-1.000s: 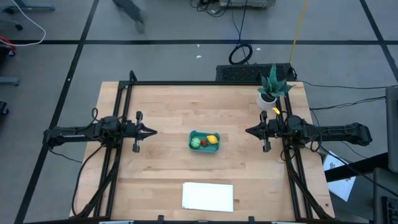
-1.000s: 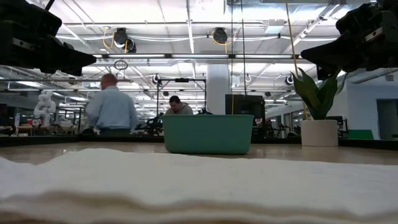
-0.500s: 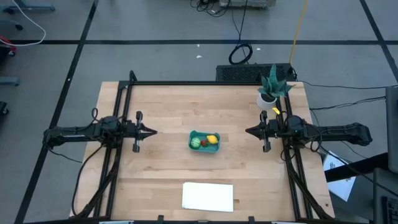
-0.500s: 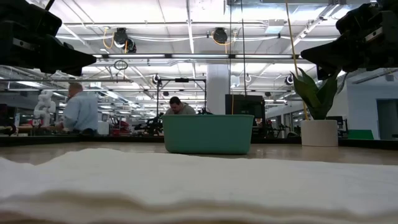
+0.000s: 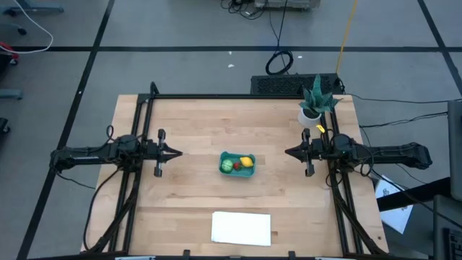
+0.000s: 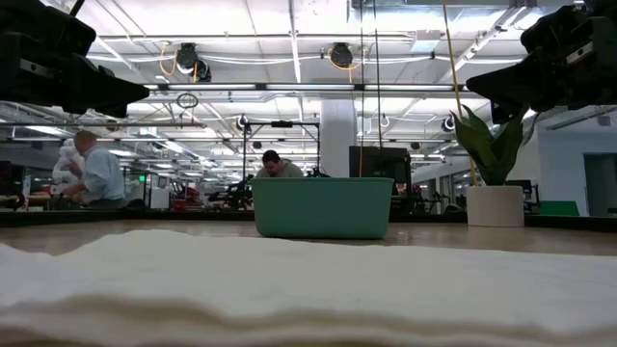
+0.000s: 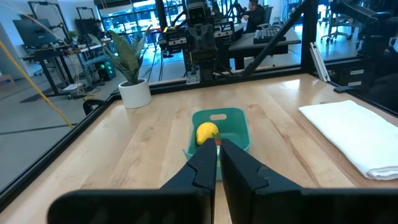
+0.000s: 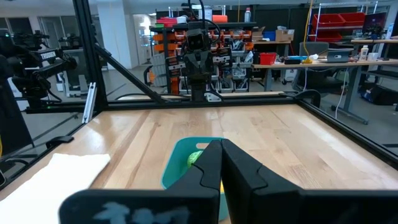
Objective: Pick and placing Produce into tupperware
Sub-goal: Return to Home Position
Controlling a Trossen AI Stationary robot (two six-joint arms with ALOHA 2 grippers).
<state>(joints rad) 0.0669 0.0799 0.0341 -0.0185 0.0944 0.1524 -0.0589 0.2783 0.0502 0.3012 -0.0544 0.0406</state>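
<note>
Lemon [image 5: 247,162], red fruit [image 5: 237,165], green ball [image 5: 227,166] sat in tub [image 6: 314,207]; left end effector [image 5: 178,152], right end effector [image 5: 288,152] pressed together, flanking it.

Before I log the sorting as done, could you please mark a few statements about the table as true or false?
1. The lemon, the red fruit and the green ball all lie in the tub. True.
2. The left gripper holds the lemon. False: it is shut on nothing, apart from the tub.
3. The right gripper is shut too. True.
4. The sheet lies under the tub. False: it lies apart from it on the table.
5. The plant stands on the right arm's side. True.
</note>
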